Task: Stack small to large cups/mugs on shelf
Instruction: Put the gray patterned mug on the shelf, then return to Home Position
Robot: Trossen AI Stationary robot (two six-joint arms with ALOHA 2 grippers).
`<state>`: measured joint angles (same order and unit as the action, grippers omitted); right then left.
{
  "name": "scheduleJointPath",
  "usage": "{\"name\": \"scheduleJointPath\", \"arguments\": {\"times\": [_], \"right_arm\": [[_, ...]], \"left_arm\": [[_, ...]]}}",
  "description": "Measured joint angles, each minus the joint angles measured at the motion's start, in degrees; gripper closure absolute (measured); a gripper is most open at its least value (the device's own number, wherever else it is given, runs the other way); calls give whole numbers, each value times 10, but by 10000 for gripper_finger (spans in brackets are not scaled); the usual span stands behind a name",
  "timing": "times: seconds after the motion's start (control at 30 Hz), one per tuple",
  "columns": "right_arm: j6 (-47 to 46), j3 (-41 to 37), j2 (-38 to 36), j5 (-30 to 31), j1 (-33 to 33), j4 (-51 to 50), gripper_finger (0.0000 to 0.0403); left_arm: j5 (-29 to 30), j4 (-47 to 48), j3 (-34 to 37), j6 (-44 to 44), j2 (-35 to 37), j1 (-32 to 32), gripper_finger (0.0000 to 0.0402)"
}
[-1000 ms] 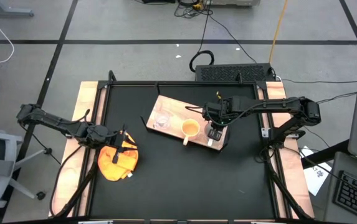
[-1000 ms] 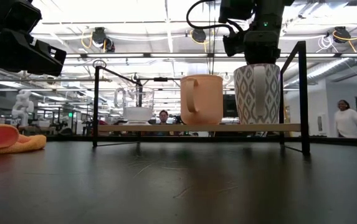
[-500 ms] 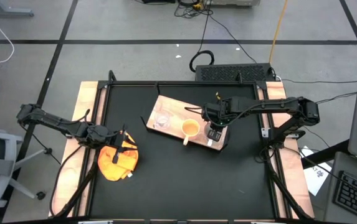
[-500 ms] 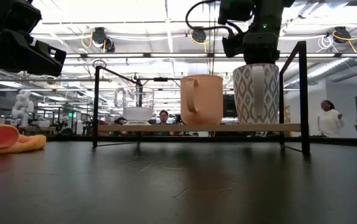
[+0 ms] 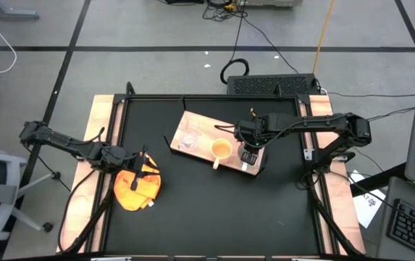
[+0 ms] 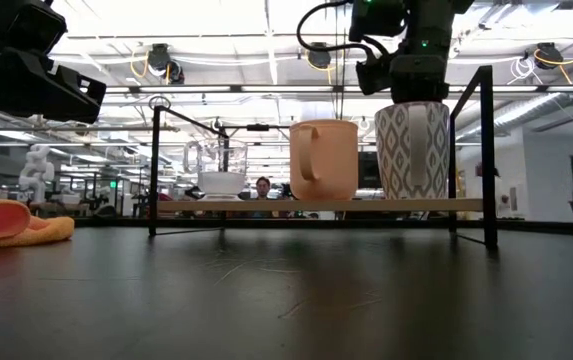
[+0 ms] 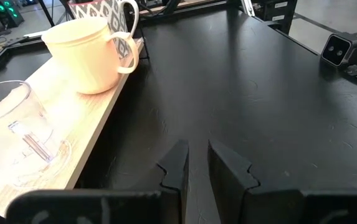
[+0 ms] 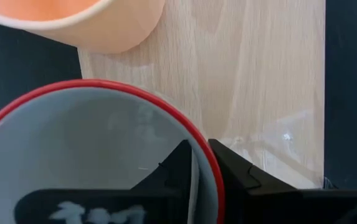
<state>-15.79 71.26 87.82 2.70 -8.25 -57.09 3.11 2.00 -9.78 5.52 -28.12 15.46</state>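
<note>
On the light-wood shelf (image 5: 203,129) I see all three vessels standing in a row: the tiny clear glass cup (image 5: 187,138) at one end, the yellow-orange mug (image 5: 221,150) in the middle, and the white patterned mug (image 6: 412,150) with the red rim at the other end, just beside the yellow one. From the low view each stands upright on the board.

My right gripper (image 8: 198,163) sits directly over the white mug, one finger inside the rim and one outside, straddling the wall. The fingers (image 8: 231,168) lie close to the rim, but I cannot tell whether they are clamped on it or have let go.

My left gripper (image 7: 197,165) hangs over the black tabletop (image 5: 193,203), well apart from the shelf, above the orange cloth (image 5: 136,188). Its fingers stand nearly together with a thin gap, gripping nothing.
</note>
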Motion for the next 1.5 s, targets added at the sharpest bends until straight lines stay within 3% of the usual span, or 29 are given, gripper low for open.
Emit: {"name": "scheduleJointPath", "arguments": {"times": [0.17,0.47,0.67,1.0,1.2,1.5], "right_arm": [[3,0,0,0,1,1,344],[1,1,-1,0,1,1,254],[0,2,-19,0,1,1,221],[-12,2,-119,0,10,9,217],[0,2,-203,-30,41,25,217],[2,2,-307,-27,109,19,234]], "left_arm": [[0,0,0,0,0,0,339],[0,0,0,2,0,0,339],[0,0,0,2,0,0,339],[0,-8,0,2,0,0,339],[0,-22,0,14,0,0,339],[0,-41,0,31,0,0,339]]}}
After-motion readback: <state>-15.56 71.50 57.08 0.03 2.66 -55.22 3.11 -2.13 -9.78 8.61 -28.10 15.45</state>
